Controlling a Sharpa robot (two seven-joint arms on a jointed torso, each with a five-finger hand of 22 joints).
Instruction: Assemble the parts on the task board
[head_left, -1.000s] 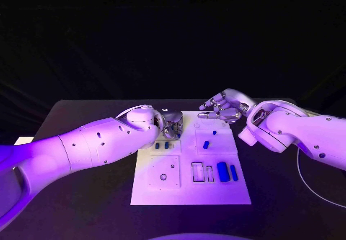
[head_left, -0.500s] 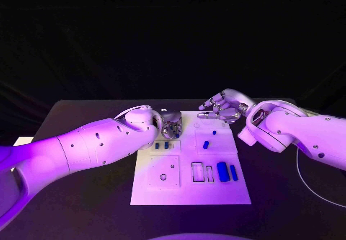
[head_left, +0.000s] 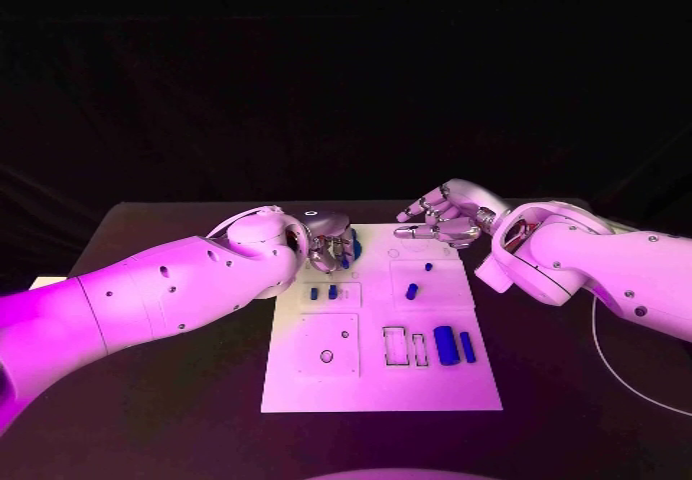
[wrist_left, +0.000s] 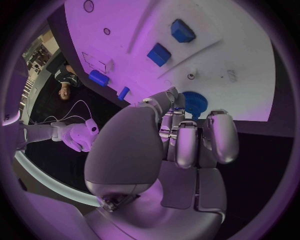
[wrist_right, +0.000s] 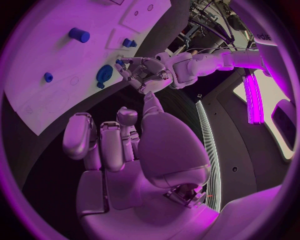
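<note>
No text, label, brand, number or sign is legible anywhere in these views.

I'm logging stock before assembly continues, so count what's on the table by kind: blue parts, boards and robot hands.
Blue parts: 9
White task board: 1
Hands: 2, left hand and right hand
Total: 12
</note>
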